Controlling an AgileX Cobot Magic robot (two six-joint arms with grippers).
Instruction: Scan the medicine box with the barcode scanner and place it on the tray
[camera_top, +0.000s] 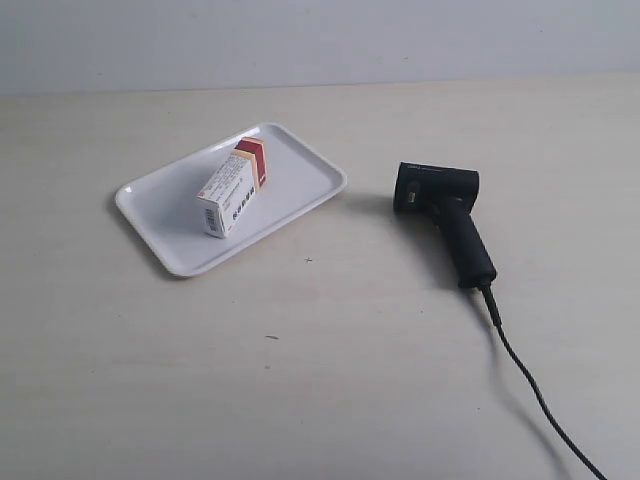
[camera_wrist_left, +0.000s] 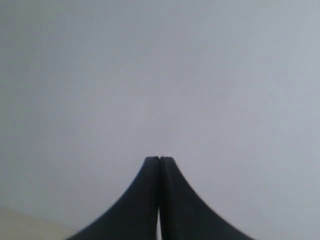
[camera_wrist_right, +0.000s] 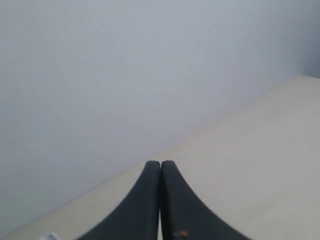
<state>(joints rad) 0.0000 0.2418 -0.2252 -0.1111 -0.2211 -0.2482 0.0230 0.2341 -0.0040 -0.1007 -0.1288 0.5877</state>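
Observation:
The white medicine box (camera_top: 231, 190) with its red and tan end lies on the white tray (camera_top: 300, 185) at the exterior view's left. The black barcode scanner (camera_top: 447, 218) lies flat on the table to the right of the tray, its thin cable (camera_top: 535, 390) running toward the lower right corner. Neither arm shows in the exterior view. My left gripper (camera_wrist_left: 159, 159) is shut with nothing in it and faces a pale grey wall. My right gripper (camera_wrist_right: 160, 162) is shut and empty too, pointing at the wall and a strip of table.
The pale wooden table (camera_top: 320, 380) stretches wide around the tray and scanner. A grey wall (camera_top: 320, 40) stands behind it. A small white corner (camera_wrist_right: 50, 236) shows at the edge of the right wrist view.

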